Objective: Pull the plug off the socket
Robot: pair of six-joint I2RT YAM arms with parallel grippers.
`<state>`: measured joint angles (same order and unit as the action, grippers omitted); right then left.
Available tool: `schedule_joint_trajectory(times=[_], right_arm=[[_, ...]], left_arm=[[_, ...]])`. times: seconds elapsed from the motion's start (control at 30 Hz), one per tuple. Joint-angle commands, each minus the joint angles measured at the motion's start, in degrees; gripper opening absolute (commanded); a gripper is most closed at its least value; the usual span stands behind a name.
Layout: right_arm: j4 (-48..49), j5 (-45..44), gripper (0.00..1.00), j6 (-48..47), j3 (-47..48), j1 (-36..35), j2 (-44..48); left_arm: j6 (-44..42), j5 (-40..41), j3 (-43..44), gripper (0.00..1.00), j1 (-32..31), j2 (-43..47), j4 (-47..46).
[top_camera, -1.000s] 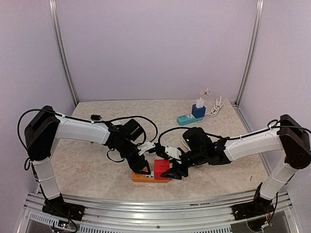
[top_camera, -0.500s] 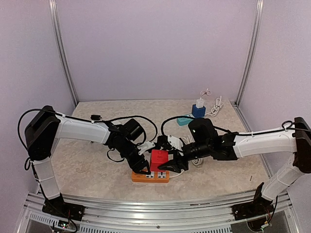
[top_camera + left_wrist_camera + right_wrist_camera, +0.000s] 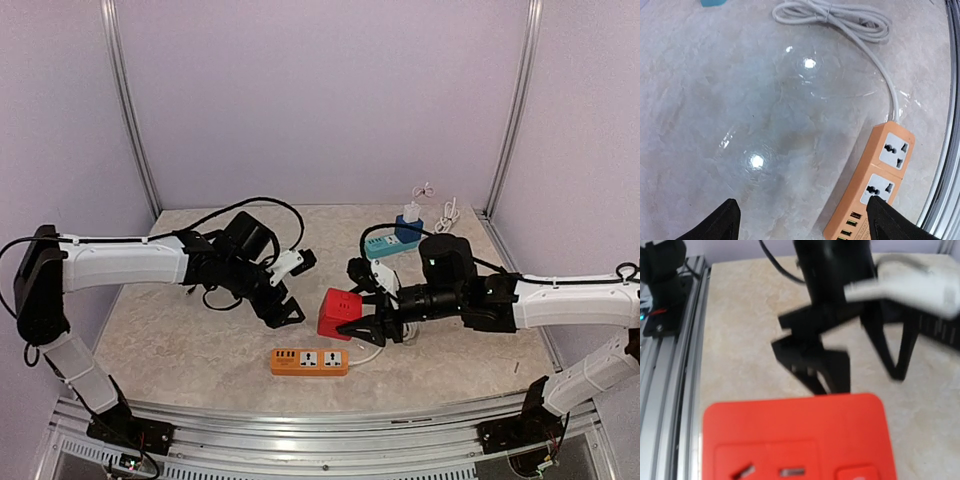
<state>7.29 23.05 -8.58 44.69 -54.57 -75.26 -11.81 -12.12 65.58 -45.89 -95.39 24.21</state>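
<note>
The orange power strip (image 3: 310,361) lies flat near the table's front edge, both its sockets empty; it also shows in the left wrist view (image 3: 875,192). The red cube plug (image 3: 337,312) is off the strip, held in the air to its upper right by my right gripper (image 3: 358,328), which is shut on it. In the right wrist view the red cube (image 3: 795,440) fills the bottom and hides my fingers. My left gripper (image 3: 293,288) is wide open and empty, above and left of the strip; its fingertips (image 3: 722,222) straddle bare table.
A blue power strip (image 3: 388,245) with a blue-and-white charger (image 3: 408,222) and a white cable (image 3: 446,218) sits at the back right. The orange strip's coiled white cord (image 3: 835,17) lies beyond it. A metal rail (image 3: 300,415) runs along the front edge.
The red cube came off the orange strip and rose up and to the right in my right gripper. My left gripper let go of the strip and drew back to the upper left.
</note>
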Motion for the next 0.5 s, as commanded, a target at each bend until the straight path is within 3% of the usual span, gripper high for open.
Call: schedule_joint_trajectory(times=[0.0, 0.13, 0.23, 0.47], right_arm=[[2.0, -1.9, 0.33, 2.5, -1.5, 0.7, 3.0], [4.1, 2.4, 0.34, 3.3, -3.0, 1.1, 5.7], [5.0, 4.3, 0.33, 4.7, -3.4, 1.2, 7.4], [5.8, 7.6, 0.33, 11.4, -1.9, 1.2, 6.2]], left_arm=[[0.0, -1.3, -3.0, 0.87, -0.1, 6.7, -6.0], [-1.7, -11.0, -12.4, 0.91, -1.2, 17.0, -15.6], [-3.2, -13.2, -19.3, 0.97, -3.8, 26.4, -23.3], [-5.0, -1.5, -21.5, 0.99, -12.8, 34.3, -25.3]])
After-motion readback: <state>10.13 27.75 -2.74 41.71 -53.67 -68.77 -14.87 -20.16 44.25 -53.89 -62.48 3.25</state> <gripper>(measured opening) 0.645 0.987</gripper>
